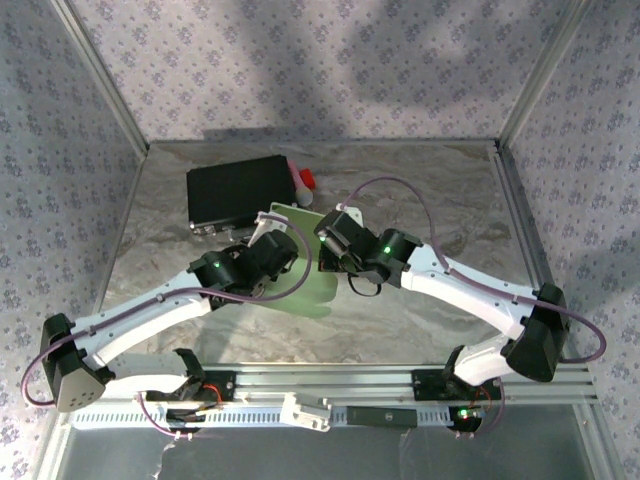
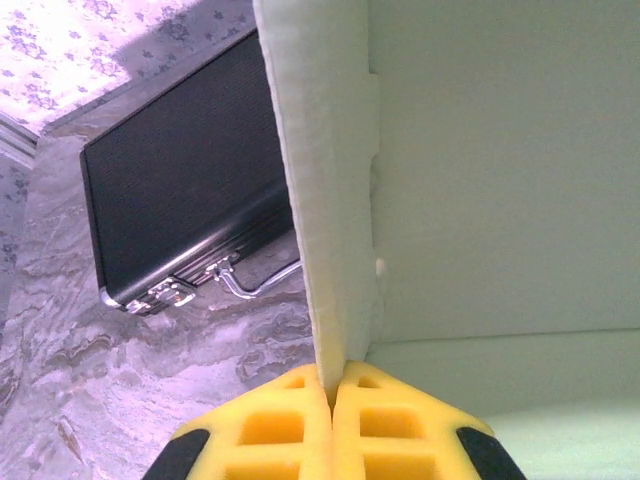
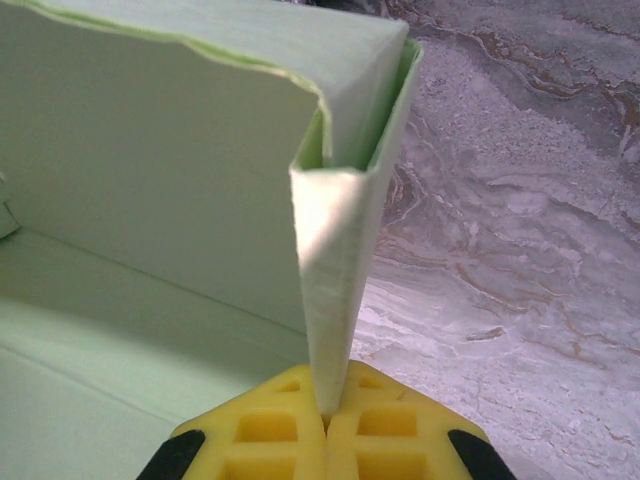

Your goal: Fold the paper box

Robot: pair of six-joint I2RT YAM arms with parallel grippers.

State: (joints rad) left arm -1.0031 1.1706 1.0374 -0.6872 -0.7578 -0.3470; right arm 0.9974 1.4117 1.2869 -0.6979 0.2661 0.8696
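From the top view I read the box (image 1: 312,285) as a pale green card held up above the table (image 1: 450,200) centre, between the two wrists and partly covered by them. The left gripper (image 1: 266,232) meets the box from its 9 o'clock side and the right gripper (image 1: 336,228) from its 3 o'clock side. In the left wrist view, the left gripper (image 2: 331,385) has its yellow fingers (image 2: 275,425) pressed together on the bottom edge of a raised, doubled wall of the box (image 2: 500,200); the wall stands upright and runs toward 12 o'clock in that view. In the right wrist view, the right gripper (image 3: 325,400) is likewise clamped on the box (image 3: 150,180), pinching a folded upright corner where two walls meet, with the floor panel at 8 o'clock. The case (image 1: 240,192) lies flat at 11 o'clock of the box; its latches and handle (image 2: 255,285) face the box. A red-capped item (image 1: 304,180) lies at 3 o'clock of the case, touching or just beside it.
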